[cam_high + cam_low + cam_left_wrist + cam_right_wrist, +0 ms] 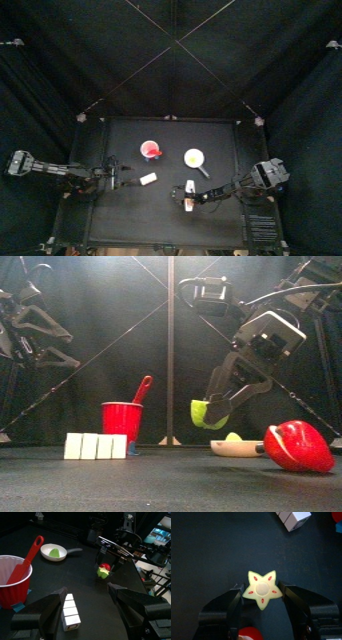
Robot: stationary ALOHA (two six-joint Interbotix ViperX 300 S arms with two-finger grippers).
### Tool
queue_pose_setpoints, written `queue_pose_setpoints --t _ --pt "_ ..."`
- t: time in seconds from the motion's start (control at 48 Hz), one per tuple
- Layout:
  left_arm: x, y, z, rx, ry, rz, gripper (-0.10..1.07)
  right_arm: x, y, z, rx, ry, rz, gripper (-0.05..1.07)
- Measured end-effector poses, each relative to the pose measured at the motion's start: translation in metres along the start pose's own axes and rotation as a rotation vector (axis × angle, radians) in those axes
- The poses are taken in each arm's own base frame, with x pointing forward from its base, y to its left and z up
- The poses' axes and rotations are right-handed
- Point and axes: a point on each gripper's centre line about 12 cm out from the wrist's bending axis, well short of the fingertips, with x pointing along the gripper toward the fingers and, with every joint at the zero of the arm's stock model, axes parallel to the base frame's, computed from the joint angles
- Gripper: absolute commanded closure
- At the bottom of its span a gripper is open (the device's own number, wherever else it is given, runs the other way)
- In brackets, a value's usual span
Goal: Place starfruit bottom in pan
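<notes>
Starfruit sits pinched between the right hand's two jaws in the right wrist view, its five-pointed star face turned to the camera, one point aimed toward the wrist. A white block shows beyond it on the counter.

Front view: the right hand hangs slanted, holding the one starfruit up off the counter, its long axis tilted with the jaws. One pan lies low just beside and below it, something green inside. One red pepper stands near the camera. One red cup holds a red spatula; a row of four white blocks stands before it.

Left wrist view: the left hand hovers with jaws spread, holding nothing. One cup with spatula, one pan with black handle, blocks, and the starfruit in the far hand.

Top view: pan and cup lie mid-counter; the right hand is near the front edge.
</notes>
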Motion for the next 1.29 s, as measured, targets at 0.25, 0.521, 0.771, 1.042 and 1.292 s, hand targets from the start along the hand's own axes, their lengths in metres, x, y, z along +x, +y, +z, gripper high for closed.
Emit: queue_pose_setpoints --t 0.25,0.521,0.771,1.042,1.292 --pt "0.0 0.0 0.0 0.002 0.0 0.0 -0.01 -0.008 -0.009 0.001 0.044 0.003 -0.045 0.33" --pt "0.0 0.0 0.0 0.0 0.0 0.0 -0.01 -0.047 -0.048 -0.008 0.139 0.001 -0.208 0.33" --pt "0.0 0.0 0.0 0.0 -0.001 -0.001 -0.01 -0.09 -0.09 -0.012 0.309 -0.06 -0.338 0.33" --pt "0.0 0.0 0.0 -0.002 -0.001 0.0 -0.01 -0.098 -0.138 -0.047 0.613 -0.104 -0.476 0.33" --pt "0.0 0.0 0.0 -0.004 0.0 0.001 -0.01 -0.092 -0.153 -0.071 0.672 -0.145 -0.489 0.33"
